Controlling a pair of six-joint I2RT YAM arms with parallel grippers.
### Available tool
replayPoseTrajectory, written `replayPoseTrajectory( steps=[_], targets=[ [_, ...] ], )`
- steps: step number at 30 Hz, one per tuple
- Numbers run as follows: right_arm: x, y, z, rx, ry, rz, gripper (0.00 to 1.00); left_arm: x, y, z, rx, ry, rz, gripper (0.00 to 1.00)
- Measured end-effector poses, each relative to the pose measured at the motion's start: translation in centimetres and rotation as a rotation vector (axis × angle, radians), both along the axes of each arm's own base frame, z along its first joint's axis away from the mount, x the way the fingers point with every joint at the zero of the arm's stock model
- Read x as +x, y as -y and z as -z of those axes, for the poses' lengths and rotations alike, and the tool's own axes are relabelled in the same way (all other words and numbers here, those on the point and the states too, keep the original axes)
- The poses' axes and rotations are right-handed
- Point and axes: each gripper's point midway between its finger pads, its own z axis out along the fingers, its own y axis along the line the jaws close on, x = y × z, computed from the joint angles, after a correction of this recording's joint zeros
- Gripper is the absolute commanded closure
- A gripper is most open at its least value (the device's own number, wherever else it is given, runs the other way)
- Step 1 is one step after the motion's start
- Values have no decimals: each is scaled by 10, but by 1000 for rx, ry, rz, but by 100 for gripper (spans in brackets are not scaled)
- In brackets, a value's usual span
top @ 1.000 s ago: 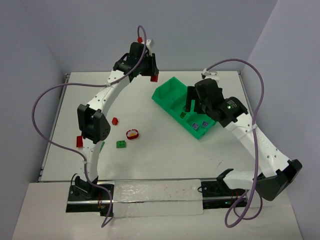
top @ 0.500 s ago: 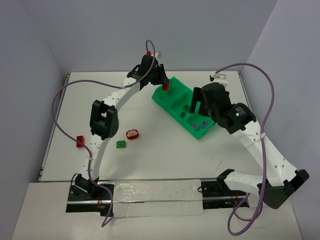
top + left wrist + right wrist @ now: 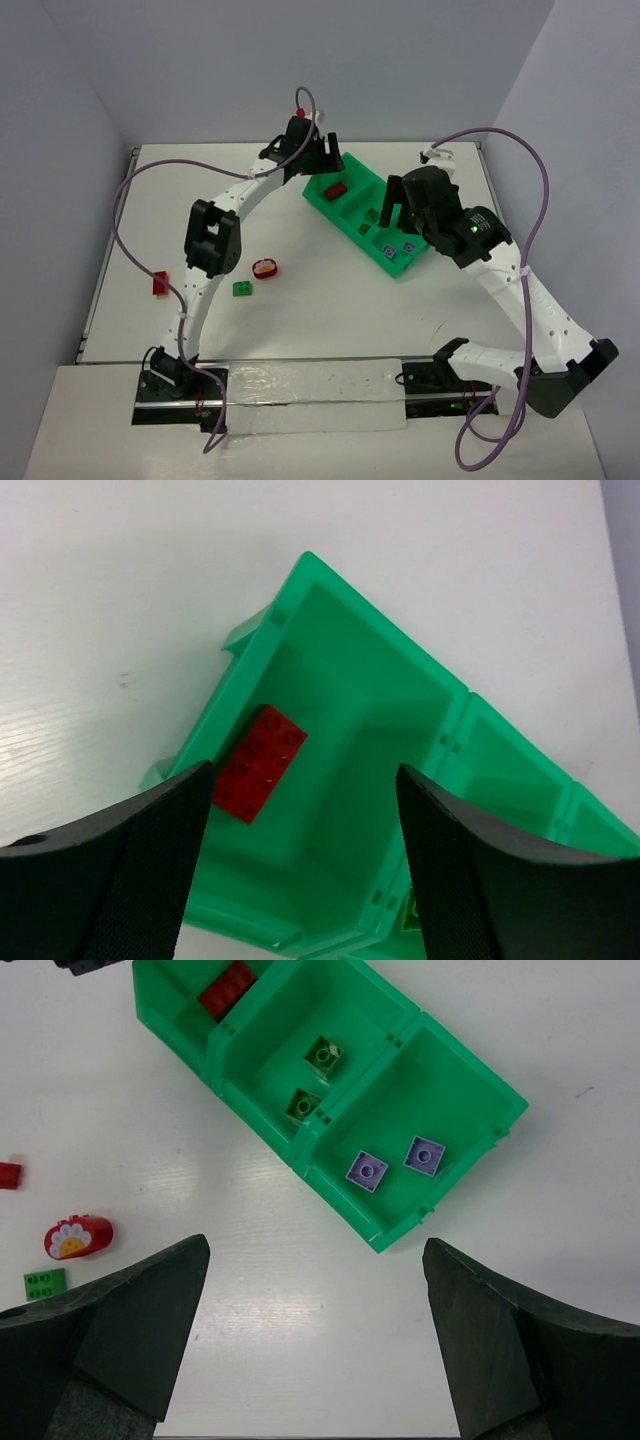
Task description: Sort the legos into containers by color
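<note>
Well behind the left gripper (image 3: 302, 780), back toward its arm's base, four pieces are loose on the table (image 3: 330, 310): a flat red brick (image 3: 160, 283) farthest out, a green brick (image 3: 242, 288), a round red piece (image 3: 265, 268) with a pale centre, and a small red brick (image 3: 8, 1175) that only the right wrist view shows.

The left gripper hangs over the end compartment of the tray (image 3: 350, 670) with its fingers spread and nothing between them. Directly below it a red brick (image 3: 260, 763) lies tilted against the compartment wall nearer the left-hand finger, clear of both fingers. The step in hand looks like dropping off a red piece, and the brick sits where it should.

Beyond the right-hand finger, the middle compartment holds two green bricks (image 3: 322, 1053) and the last one two purple bricks (image 3: 367, 1170).

The right gripper (image 3: 315, 1250) hovers above the purple end of the tray, fingers spread wide and empty.

The next move is probably for the left gripper to lift clear of the tray wall and swing back toward its base. It should settle over one loose piece with its fingers either side of the brick's flat faces. The round piece may slip more readily than the square ones.
</note>
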Motion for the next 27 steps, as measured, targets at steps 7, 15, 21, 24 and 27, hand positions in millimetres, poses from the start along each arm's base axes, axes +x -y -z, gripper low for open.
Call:
replayPoseTrajectory(
  steps=[7, 15, 21, 24, 27],
  targets=[
    [-4, 0, 7, 1, -15, -11, 5, -39, -62, -52, 115, 37, -96, 20],
    [-7, -2, 17, 1, -30, -27, 5, -99, -220, -70, 237, 9, -428, 1],
    [-5, -6, 16, 8, -24, -49, 5, -151, -300, 30, 431, -265, -609, 1],
    [-4, -10, 15, 17, -21, -65, 5, -174, -311, 57, 485, -363, -617, 1],
    [-2, -13, 16, 16, -24, -75, 5, -175, -312, 70, 500, -395, -619, 6]
  ],
)
